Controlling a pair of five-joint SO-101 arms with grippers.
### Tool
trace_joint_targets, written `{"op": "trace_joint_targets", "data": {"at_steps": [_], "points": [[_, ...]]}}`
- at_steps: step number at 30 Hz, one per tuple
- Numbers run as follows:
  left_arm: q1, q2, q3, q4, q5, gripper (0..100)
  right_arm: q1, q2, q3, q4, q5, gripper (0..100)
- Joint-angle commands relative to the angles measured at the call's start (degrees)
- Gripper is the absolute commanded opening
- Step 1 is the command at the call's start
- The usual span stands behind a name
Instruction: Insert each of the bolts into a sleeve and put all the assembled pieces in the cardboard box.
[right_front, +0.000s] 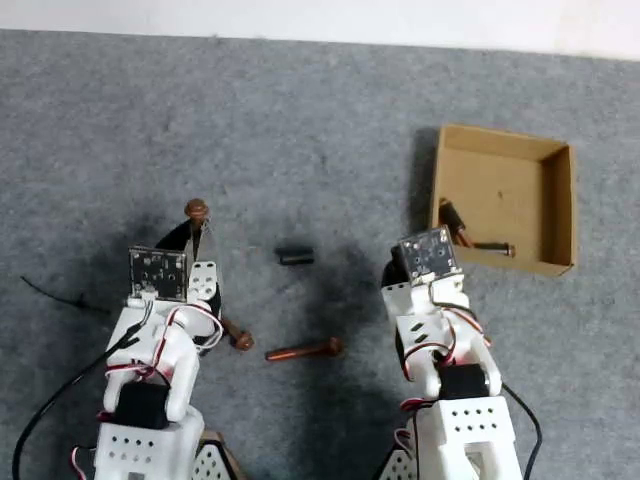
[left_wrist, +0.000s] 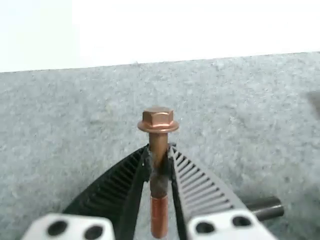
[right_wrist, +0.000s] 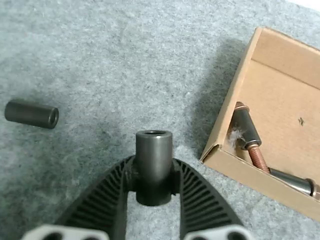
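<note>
Grey counter (right_front: 300, 110). Cardboard box (right_front: 510, 180) on its right side, holding two assembled pieces (right_front: 455, 222) against the wall nearest the arms.

Left end effector (left_wrist: 159, 150) clamped on copper bolt (left_wrist: 158, 122), head past the fingertips. Right end effector (right_wrist: 153, 165) clamped on dark sleeve (right_wrist: 154, 150), open bore outward, near the box.

Loose bolt (right_front: 305, 351) between the arms. Second loose bolt (right_front: 240, 338) just beside the left arm. Spare sleeve (right_front: 295, 256) beyond them.
</note>
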Motion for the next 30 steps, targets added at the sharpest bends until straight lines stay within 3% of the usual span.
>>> {"op": "trace_joint_targets", "data": {"at_steps": [1, 7, 30], "points": [[-0.6, -0.9, 0.2, -1.9, 0.5, 1, 0.1, -1.3, 1.0, -2.8, -0.6, 0.6], [2.4, -0.9, 0.7, -1.9, 0.6, 1, -1.1, -1.3, 6.6, -9.4, -0.7, 0.5], [3.9, -0.9, 1.6, -2.0, 0.6, 1, -1.9, -1.3, 7.3, -9.5, -0.6, 0.5]]}}
